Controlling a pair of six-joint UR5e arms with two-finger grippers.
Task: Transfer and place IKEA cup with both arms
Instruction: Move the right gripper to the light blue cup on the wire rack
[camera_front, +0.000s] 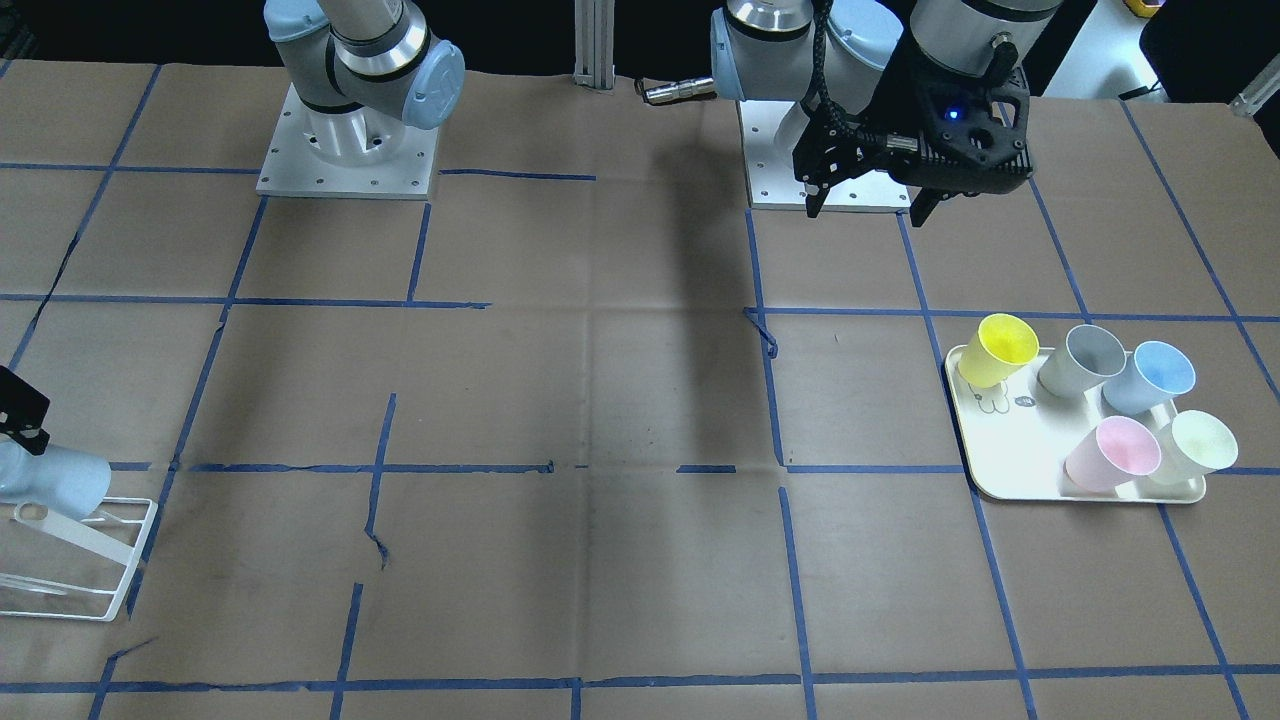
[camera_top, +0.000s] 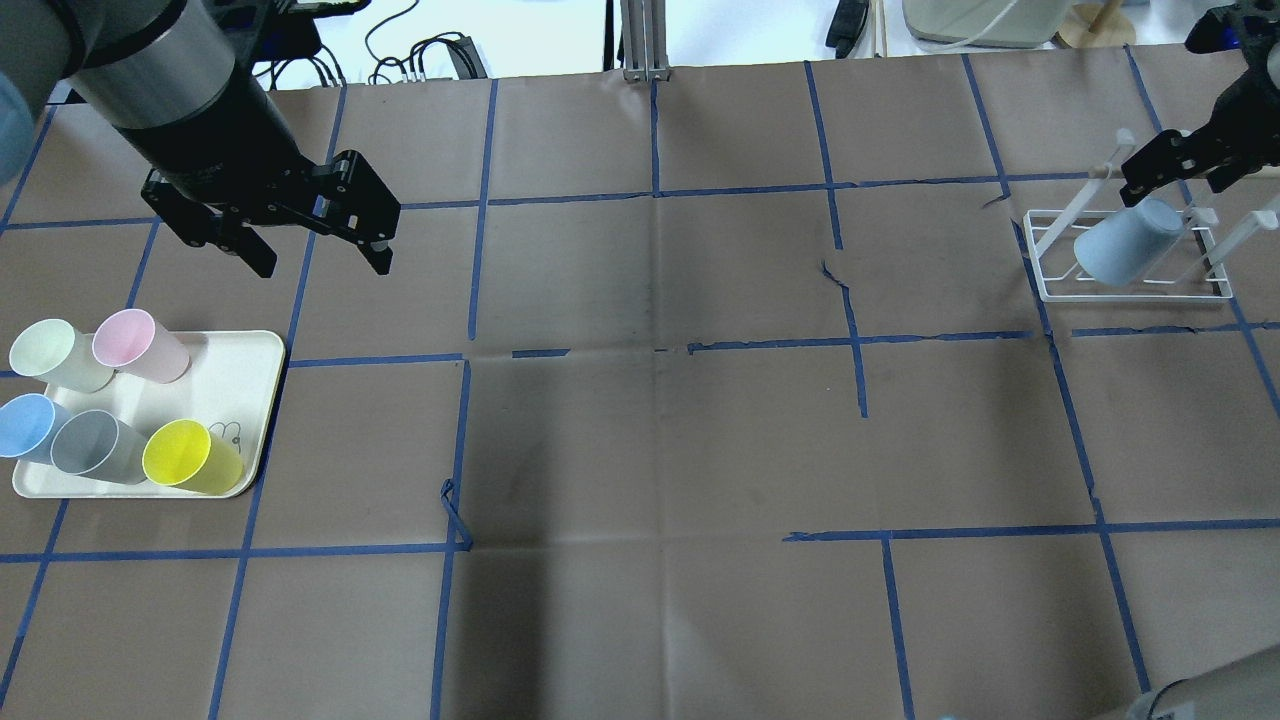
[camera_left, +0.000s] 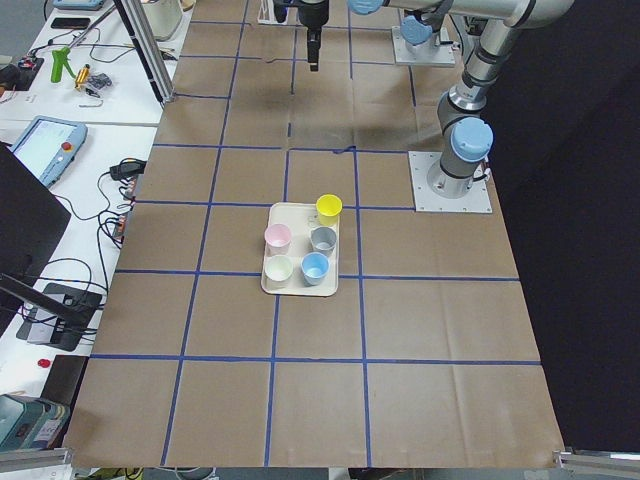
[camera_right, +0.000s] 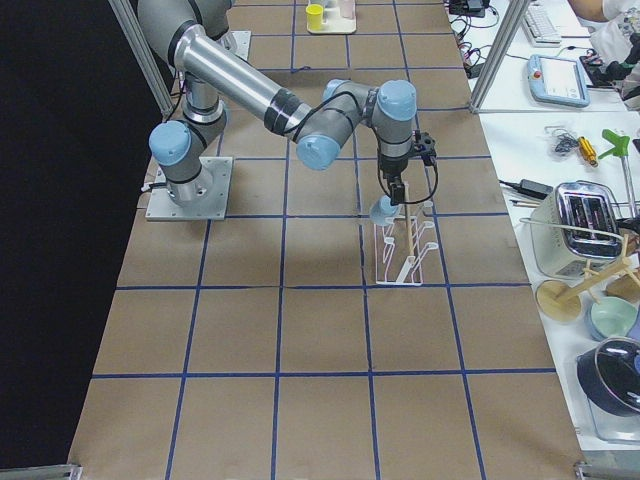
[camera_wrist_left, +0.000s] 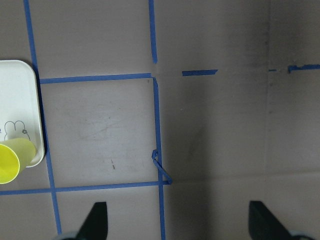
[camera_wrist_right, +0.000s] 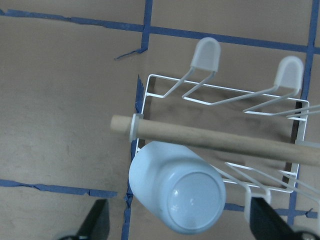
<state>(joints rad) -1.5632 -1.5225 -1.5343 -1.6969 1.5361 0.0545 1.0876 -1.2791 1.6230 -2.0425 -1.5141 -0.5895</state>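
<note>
The IKEA cup (camera_top: 1125, 245), pale blue, hangs upside down and tilted on a peg of the white wire rack (camera_top: 1050, 290) at the table's right end. In the right wrist view its base (camera_wrist_right: 195, 202) faces the camera. My right gripper (camera_top: 1178, 178) is open just above the cup, fingers on either side and clear of it. My left gripper (camera_top: 322, 262) is open and empty, in the air above the table beyond the tray (camera_top: 250, 350). The left wrist view shows its fingertips (camera_wrist_left: 97, 220) wide apart over bare paper.
The white tray holds a yellow cup (camera_top: 190, 457), a grey cup (camera_top: 95, 445), a sky-blue cup (camera_top: 25, 425), a pink cup (camera_top: 135, 343) and a pale-green cup (camera_top: 55, 352). A wooden rod (camera_wrist_right: 210, 140) crosses the rack, next to several free pegs. Blue tape lines grid the brown paper.
</note>
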